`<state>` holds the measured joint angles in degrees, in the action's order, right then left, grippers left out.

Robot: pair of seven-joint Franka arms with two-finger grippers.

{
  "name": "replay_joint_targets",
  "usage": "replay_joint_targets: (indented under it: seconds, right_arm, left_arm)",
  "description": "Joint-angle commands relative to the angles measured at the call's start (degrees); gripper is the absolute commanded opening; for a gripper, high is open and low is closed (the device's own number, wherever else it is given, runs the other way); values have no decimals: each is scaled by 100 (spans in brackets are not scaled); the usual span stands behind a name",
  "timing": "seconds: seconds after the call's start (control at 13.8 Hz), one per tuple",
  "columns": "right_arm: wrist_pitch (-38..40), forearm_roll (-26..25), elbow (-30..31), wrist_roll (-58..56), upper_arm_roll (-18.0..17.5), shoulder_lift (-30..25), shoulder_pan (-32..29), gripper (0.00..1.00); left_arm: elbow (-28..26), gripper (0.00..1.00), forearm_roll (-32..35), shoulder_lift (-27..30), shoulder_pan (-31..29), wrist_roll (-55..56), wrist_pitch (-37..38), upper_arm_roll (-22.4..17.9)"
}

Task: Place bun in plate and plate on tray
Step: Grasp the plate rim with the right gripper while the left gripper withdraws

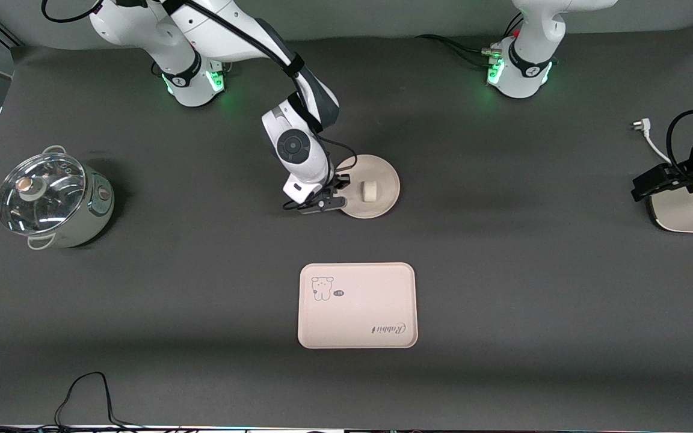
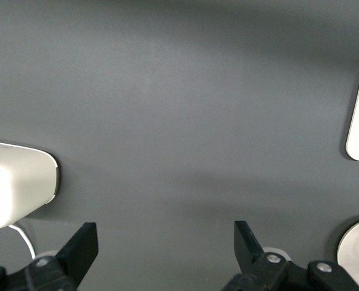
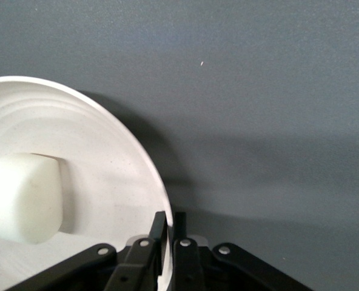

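Dark table (image 1: 503,270); right wrist view alone: fingers (image 3: 160,233) pinching plate (image 3: 94,151) rim.

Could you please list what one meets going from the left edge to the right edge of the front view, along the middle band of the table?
Lidded pot → right gripper, shut on the plate's rim → plate holding the bun → left gripper, open, waiting over a white appliance.

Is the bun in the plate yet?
In: the bun sits inside the plate, whose rim the right gripper is pinching.
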<state>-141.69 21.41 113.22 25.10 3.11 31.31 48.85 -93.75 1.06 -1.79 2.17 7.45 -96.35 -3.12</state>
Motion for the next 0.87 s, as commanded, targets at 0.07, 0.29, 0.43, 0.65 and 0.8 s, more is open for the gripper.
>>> replay_joint_targets:
  seconds: [0.07,0.29,0.43,0.65,0.8]
  right_arm:
    - [80,39,-37,188,66,-90,11,0]
    - [587,39,-351,153,311,-310,-7,0]
    - [1412,39,-1000,135,584,-310,-7,0]
    - [2074,118,-1731,118,927,-301,-77,0]
    - [2128,231,-2170,100,919,-275,-383,0]
  left_arm:
    - [278,100,-18,-102,2,-8,99,-4]
    - [304,100,8,-154,55,-41,161,4]
    - [313,100,35,-155,46,-85,100,13]
    - [436,100,17,-146,29,-34,72,13]
    - [445,100,17,-111,20,-33,73,13]
